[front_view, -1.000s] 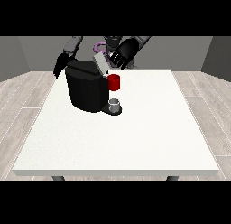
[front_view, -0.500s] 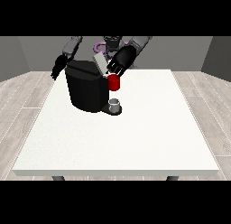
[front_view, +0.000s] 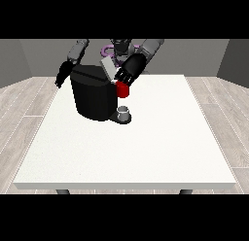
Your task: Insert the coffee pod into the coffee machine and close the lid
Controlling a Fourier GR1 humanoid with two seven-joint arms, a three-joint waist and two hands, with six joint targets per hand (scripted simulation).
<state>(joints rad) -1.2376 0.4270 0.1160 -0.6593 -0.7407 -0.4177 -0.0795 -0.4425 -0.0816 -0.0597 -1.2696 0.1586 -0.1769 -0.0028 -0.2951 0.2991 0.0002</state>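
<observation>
The hand at the view's right [front_view: 130, 71] hovered at the coffee machine [front_view: 95, 92] — just above a red thing at the machine [front_view: 122, 90] — on the white table [front_view: 146, 147].

The coffee machine [front_view: 95, 94] hides part of the robot's body behind it. The fingers of the hand at the view's right [front_view: 127, 74] point down toward the red thing.

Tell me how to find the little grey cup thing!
Look at the big black coffee machine near the back of the white table. At its foot sits a grey thing, just below a red thing at the machine. It is the only small grey piece standing there.
</observation>
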